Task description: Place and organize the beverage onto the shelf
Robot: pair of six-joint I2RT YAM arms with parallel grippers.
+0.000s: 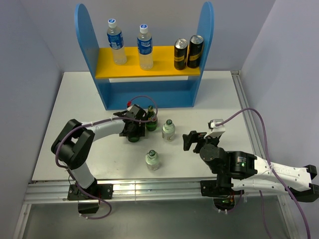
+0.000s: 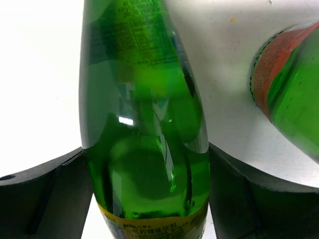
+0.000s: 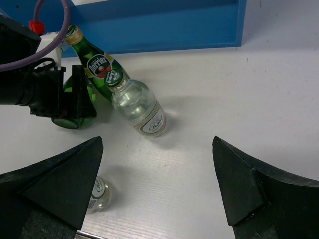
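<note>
The green bottle (image 2: 144,149) at mid-frame is straddled by the left claw (image 1: 134,131); whether pinched cannot be told. A square mid-body grip is advised; the right claw (image 3: 157,159) is spread

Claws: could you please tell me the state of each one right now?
Left claw: straddles a green bottle; whether it grips cannot be told.
Right claw: open, holding nothing.
</note>
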